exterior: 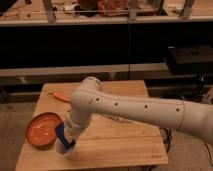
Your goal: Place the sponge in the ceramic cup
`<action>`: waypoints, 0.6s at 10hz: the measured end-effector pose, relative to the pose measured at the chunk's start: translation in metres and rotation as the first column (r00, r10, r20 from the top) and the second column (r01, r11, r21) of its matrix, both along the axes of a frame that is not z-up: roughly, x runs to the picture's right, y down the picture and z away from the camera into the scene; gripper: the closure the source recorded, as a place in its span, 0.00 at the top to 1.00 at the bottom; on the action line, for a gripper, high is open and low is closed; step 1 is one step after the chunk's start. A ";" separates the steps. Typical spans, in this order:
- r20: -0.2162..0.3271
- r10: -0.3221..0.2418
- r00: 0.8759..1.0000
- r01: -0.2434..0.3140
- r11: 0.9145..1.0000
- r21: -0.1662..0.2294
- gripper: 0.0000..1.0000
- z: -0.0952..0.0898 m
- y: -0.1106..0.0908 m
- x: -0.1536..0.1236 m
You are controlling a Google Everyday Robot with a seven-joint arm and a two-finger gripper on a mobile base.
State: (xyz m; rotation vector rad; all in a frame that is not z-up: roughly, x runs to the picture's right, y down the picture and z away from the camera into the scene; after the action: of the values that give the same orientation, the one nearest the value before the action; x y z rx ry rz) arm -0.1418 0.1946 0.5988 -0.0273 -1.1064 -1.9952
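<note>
The blue sponge [62, 135] stands on end at the tip of my arm, its lower end at the mouth of the white ceramic cup [65, 149]. The cup sits near the front left edge of the wooden table [120, 142]. My gripper [70, 139] is right over the cup, pressed against the sponge and mostly hidden behind the wrist and the sponge. The arm's white forearm stretches in from the right, crossing above the table.
An orange plate [43, 128] lies just left of the cup, nearly touching it. A thin orange carrot-like piece [60, 97] lies at the table's back left. Dark shelving stands behind the table, and a black box [190, 57] is at the right.
</note>
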 end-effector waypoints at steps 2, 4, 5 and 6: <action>0.005 -0.014 1.000 0.014 1.000 0.000 0.50 -0.010 0.002 0.005; 0.010 -0.026 1.000 0.026 1.000 -0.004 0.70 -0.013 0.004 0.004; 0.010 -0.027 1.000 0.027 1.000 -0.004 0.77 -0.014 0.005 0.004; 0.006 -0.024 1.000 0.024 1.000 -0.005 0.80 -0.014 0.005 0.003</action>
State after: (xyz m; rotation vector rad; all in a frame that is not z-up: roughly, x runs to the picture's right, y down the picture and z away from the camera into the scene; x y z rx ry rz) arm -0.1393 0.2001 0.5850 -0.0373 -1.1199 -2.0150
